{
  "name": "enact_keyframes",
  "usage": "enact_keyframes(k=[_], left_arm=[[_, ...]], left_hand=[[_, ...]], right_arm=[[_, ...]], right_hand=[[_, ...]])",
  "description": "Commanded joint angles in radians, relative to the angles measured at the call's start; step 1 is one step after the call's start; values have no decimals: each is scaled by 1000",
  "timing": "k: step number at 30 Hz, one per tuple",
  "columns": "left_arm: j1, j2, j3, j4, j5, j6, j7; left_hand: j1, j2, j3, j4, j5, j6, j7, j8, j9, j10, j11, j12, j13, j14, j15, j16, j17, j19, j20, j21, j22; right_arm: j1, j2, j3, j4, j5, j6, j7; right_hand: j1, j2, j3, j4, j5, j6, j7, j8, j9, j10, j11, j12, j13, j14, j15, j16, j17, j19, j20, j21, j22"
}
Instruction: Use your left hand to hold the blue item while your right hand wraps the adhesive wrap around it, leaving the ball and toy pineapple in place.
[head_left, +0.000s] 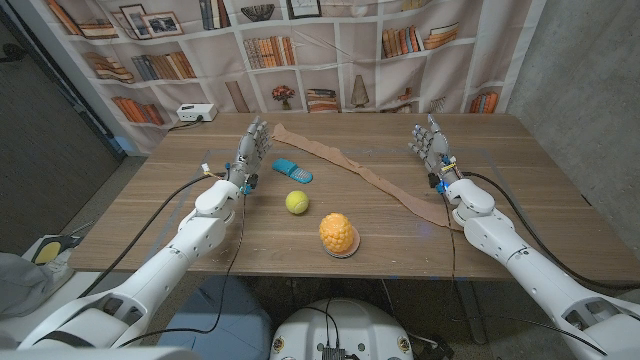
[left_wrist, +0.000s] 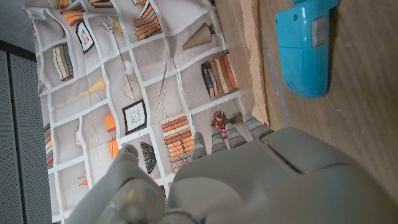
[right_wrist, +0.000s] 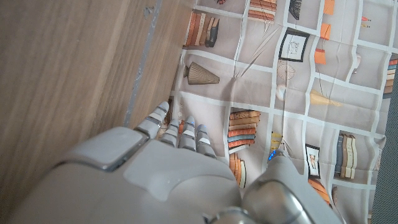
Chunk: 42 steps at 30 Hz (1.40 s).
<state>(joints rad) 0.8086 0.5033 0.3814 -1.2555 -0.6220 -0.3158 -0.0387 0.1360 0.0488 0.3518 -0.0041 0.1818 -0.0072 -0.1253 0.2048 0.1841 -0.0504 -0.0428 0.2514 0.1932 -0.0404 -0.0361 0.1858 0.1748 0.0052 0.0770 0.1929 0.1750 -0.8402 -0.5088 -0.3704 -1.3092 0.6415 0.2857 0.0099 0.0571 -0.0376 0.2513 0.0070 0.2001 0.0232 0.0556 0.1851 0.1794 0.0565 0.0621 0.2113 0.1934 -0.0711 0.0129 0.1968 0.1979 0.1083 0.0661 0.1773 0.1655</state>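
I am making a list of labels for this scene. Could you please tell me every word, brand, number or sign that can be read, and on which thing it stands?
No text can be read in these pictures.
Printed bookshelf backdrop: the book spines carry marks, too small and blurred to read.
Blue item: a pale patch near one end, no legible writing.
White box at the table's far edge: no readable label.
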Motion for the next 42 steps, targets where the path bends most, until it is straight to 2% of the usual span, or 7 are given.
enact_keyframes(k=[1,12,14,17,26,34,42], left_arm=[[-7,21,19,6,87,-39,35],[-23,37,29,28,138,-73,36],[-21,34,29,23,156,-77,64],[-21,27,28,23,167,-91,81],[-45,33,49,11,231,-85,111],[-58,9,54,32,240,-107,125],[-62,29,62,10,283,-105,140]], left_hand=[[7,0,6,-4,6,1,-5,4,2,-1,-2,0,4,-11,-3,1,5,-8,9,3,2],[7,0,6,-7,6,6,-6,3,2,1,-2,-2,4,-15,-4,0,5,-12,10,2,2],[6,0,6,-7,6,6,-7,2,2,1,-2,-2,4,-17,-6,0,5,-13,10,1,2],[6,1,7,-10,6,13,-4,2,3,5,-4,-4,4,-52,-6,-10,5,-34,0,-5,3],[6,2,8,-13,6,19,-7,2,3,10,-4,-5,4,-47,-10,-5,5,-35,-2,-4,2],[8,2,10,-17,5,23,-7,1,3,21,-7,-2,4,-45,-9,-3,4,-36,-4,-3,2],[15,4,14,-25,5,26,-5,0,2,32,-14,-1,5,-36,-21,0,4,-31,-7,-1,2]], right_arm=[[-5,4,-5,-23,-10,-7,-22],[-35,-9,4,-88,-10,-32,-64],[-39,-13,7,-93,-8,-34,-65],[-44,-18,11,-92,-5,-30,-60],[-53,-33,22,-92,-3,-17,-50],[-41,-42,24,-72,0,-14,-23],[-31,-48,26,-62,3,-11,-7]], right_hand=[[9,-2,6,-5,4,-1,7,7,4,2,9,3,2,-8,0,4,1,5,-3,7,3],[10,-2,6,-6,4,0,7,7,4,3,8,2,2,-7,-2,4,1,4,-3,7,3],[11,-1,6,-7,4,0,6,7,4,3,9,2,2,-7,-2,4,1,4,-2,8,3],[11,-1,6,-7,4,0,6,7,4,3,9,2,2,-8,-2,4,1,4,-3,8,3],[15,1,7,-10,4,0,5,7,4,3,11,0,2,-8,-2,3,0,2,-2,7,3],[18,2,7,-13,4,0,4,7,4,2,8,-1,2,-9,-2,3,-1,1,-2,8,3],[21,3,8,-15,3,0,4,7,4,3,8,-2,2,-9,-3,2,-1,0,-2,8,3]])
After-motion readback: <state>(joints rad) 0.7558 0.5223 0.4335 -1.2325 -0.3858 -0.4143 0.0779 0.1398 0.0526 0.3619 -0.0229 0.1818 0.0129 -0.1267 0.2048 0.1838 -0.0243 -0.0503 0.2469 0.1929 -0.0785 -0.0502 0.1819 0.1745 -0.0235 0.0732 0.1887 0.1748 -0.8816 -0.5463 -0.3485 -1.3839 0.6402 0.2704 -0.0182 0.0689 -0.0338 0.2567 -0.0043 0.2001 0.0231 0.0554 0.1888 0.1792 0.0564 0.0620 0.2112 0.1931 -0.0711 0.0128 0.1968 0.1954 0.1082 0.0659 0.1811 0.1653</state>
